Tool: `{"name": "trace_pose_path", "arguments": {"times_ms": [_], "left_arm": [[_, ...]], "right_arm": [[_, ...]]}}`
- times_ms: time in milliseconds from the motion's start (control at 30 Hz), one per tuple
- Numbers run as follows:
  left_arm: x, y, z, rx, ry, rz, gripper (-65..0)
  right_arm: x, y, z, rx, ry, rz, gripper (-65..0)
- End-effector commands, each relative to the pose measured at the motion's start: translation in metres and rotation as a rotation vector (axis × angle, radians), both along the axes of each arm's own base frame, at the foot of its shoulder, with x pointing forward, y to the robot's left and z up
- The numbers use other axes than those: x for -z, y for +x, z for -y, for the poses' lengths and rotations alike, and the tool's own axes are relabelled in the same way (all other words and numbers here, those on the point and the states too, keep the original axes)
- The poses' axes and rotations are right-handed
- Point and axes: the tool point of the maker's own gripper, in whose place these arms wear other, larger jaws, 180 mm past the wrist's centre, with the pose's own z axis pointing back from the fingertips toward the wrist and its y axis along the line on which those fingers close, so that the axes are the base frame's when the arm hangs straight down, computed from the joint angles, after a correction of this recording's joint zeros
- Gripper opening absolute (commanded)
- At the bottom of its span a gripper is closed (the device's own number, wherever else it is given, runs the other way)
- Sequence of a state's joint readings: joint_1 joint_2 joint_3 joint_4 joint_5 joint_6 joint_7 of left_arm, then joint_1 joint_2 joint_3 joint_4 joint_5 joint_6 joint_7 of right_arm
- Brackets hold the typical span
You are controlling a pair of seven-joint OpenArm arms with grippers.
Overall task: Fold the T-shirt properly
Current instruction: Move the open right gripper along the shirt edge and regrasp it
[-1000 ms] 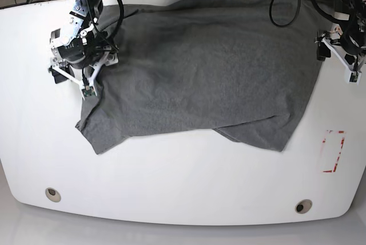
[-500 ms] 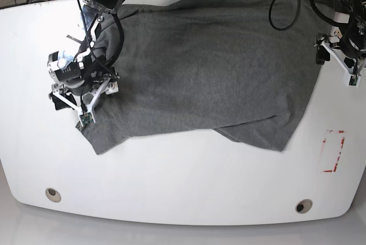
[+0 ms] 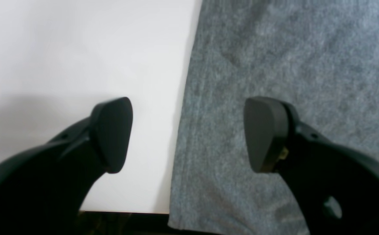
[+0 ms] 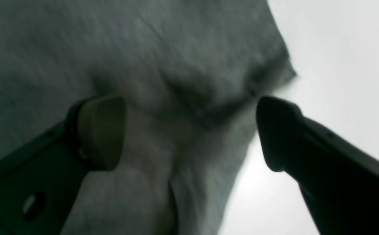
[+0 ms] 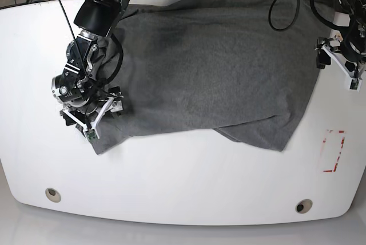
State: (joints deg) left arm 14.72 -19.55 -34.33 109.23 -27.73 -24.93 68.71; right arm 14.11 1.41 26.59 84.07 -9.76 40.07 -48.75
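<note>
The grey T-shirt lies spread across the back half of the white table, with a fold along its front right edge. My right gripper hangs open over the shirt's front left corner. In the right wrist view the rumpled cloth sits between the open fingers, one of them over cloth and the other at the cloth's edge. My left gripper is open at the shirt's right edge. In the left wrist view it straddles the hem, one finger over bare table and the other over cloth.
A red rectangle mark is on the table near the right edge. Two round holes sit near the front corners. Black cables hang over the back right of the shirt.
My right gripper has moved toward the table's front along the shirt's left edge, down to its front left corner. The left gripper has barely shifted. The shirt lies as before.
</note>
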Motion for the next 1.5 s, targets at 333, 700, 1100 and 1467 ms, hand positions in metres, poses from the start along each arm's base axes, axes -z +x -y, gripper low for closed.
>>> {"name": "trace_pose_path", "arguments": {"times_ms": [333, 700, 1100, 1467], "left_arm": [[-0.011, 0.006, -0.003, 0.011, 0.021, 0.034, -15.1], [-0.01, 0.006, -0.002, 0.012, 0.019, 0.033, -15.1], [-0.007, 0.007, 0.004, 0.032, 0.013, 0.026, -15.1], [-0.005, 0.008, 0.009, 0.045, 0.009, 0.022, -15.1]], "right_arm": [[0.003, 0.024, 0.027, 0.009, 0.024, 0.048, -5.2], [-0.007, 0.025, 0.049, 0.02, -0.022, 0.067, -5.2], [0.0, 0.024, 0.063, 0.025, -0.017, 0.076, -5.2], [0.016, 0.016, 0.092, 0.124, 0.05, 0.06, -5.2]]}}
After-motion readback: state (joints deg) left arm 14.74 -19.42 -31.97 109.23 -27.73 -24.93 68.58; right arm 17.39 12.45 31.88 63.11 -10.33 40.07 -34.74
